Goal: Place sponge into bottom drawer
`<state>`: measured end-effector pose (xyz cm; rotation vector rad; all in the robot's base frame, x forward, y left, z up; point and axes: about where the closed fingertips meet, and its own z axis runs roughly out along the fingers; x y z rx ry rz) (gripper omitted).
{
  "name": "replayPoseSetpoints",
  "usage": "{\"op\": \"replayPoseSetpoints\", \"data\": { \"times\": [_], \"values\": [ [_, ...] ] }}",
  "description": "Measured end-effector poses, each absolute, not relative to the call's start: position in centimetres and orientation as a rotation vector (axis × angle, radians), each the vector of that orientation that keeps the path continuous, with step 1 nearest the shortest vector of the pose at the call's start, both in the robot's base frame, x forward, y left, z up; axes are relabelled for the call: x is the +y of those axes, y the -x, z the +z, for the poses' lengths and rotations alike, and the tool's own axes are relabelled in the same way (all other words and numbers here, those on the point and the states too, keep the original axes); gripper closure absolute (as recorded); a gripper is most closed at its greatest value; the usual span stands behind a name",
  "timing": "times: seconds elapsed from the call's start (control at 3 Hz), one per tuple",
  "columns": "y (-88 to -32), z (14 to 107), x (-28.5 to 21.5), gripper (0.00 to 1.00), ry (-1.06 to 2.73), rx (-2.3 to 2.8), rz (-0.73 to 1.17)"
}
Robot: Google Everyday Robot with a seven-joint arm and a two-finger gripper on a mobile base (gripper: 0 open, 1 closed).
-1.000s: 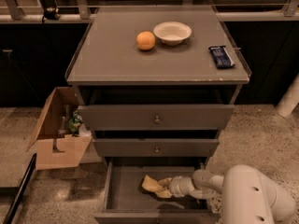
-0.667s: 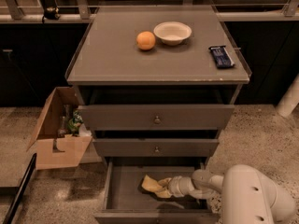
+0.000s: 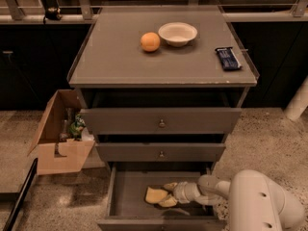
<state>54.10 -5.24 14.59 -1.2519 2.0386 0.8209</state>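
The bottom drawer (image 3: pixel 126 196) is pulled open at the foot of the grey cabinet. The pale yellow sponge (image 3: pixel 155 195) lies on its flat grey floor, near the middle. My gripper (image 3: pixel 169 195) reaches into the drawer from the right, low over the floor, and its tip meets the sponge's right edge. My white arm (image 3: pixel 255 203) comes in from the lower right corner, beside the drawer.
The two upper drawers (image 3: pixel 161 123) are not fully closed. On the cabinet top stand an orange (image 3: pixel 150 41), a white bowl (image 3: pixel 177 33) and a dark packet (image 3: pixel 227 58). An open cardboard box (image 3: pixel 60 138) with items sits on the floor at the left.
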Motion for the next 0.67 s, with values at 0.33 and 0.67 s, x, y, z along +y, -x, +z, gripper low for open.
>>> {"op": "replayPoseSetpoints", "data": {
  "times": [0.33,0.67],
  "values": [
    [-54.18,15.03,-5.20,0.00,1.239,2.034,0.807],
    [-54.18,15.03,-5.20,0.00,1.239,2.033,0.807]
  ]
}}
